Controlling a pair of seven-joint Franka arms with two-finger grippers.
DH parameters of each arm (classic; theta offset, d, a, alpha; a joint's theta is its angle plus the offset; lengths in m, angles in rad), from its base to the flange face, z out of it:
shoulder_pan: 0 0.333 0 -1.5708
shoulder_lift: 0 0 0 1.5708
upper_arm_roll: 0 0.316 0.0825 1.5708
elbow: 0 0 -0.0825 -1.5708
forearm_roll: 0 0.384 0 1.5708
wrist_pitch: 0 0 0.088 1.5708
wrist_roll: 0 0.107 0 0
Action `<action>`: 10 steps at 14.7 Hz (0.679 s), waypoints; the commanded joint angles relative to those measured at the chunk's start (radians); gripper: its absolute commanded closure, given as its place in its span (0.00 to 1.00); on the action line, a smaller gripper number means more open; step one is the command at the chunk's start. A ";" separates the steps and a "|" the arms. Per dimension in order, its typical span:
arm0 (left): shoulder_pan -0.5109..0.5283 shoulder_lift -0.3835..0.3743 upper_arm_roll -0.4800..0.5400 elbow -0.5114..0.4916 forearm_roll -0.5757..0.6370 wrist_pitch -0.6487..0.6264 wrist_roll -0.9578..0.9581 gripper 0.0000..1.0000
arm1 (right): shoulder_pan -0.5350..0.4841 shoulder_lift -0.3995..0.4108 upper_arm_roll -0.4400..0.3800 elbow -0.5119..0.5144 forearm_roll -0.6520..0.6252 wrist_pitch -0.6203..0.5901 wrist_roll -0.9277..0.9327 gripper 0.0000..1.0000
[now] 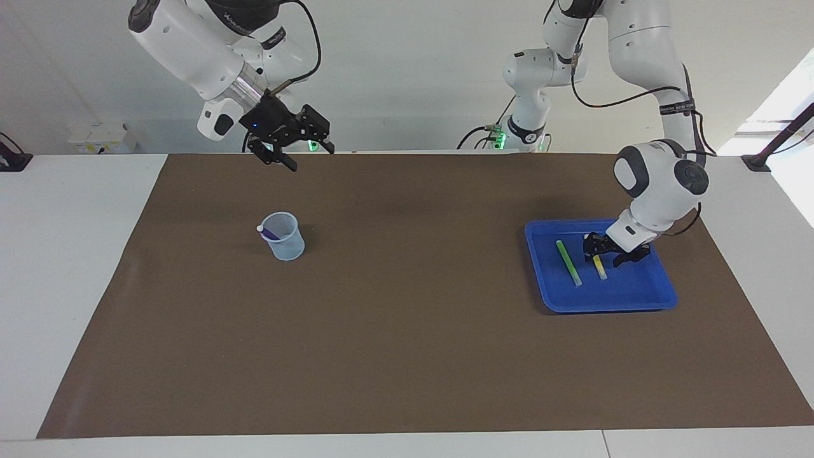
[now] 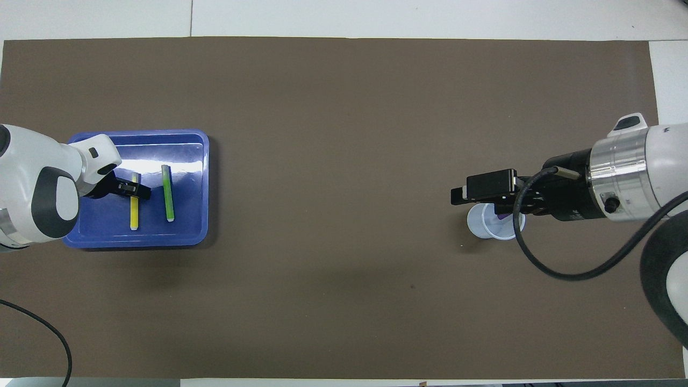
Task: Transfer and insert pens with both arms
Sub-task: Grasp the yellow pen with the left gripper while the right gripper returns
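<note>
The green pen [image 1: 568, 262] [image 2: 167, 193] and the yellow pen [image 1: 600, 267] [image 2: 133, 210] lie side by side in a blue tray [image 1: 636, 287] [image 2: 91, 228] at the left arm's end of the table. My left gripper [image 1: 602, 247] [image 2: 137, 189] is down in the tray, over the yellow pen, toward its end farther from the robots. The purple pen [image 1: 271, 233] [image 2: 503, 216] leans inside a clear cup [image 1: 284, 238] [image 2: 486, 223] at the right arm's end. My right gripper [image 1: 304, 152] [image 2: 463, 194] hangs open and empty, high above the mat near the cup.
A brown mat [image 1: 407, 331] covers most of the white table. The right arm's black cable [image 2: 537, 258] loops low beside the cup in the overhead view.
</note>
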 commanded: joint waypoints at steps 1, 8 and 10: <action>-0.002 0.003 -0.001 -0.014 0.015 0.016 0.008 0.56 | 0.001 -0.030 0.005 -0.050 0.081 0.071 0.081 0.00; -0.002 0.003 0.000 -0.006 0.015 0.006 0.008 1.00 | 0.073 -0.039 0.005 -0.077 0.178 0.171 0.227 0.00; 0.004 0.003 0.000 0.006 0.015 -0.011 0.008 1.00 | 0.099 -0.042 0.005 -0.088 0.201 0.223 0.287 0.00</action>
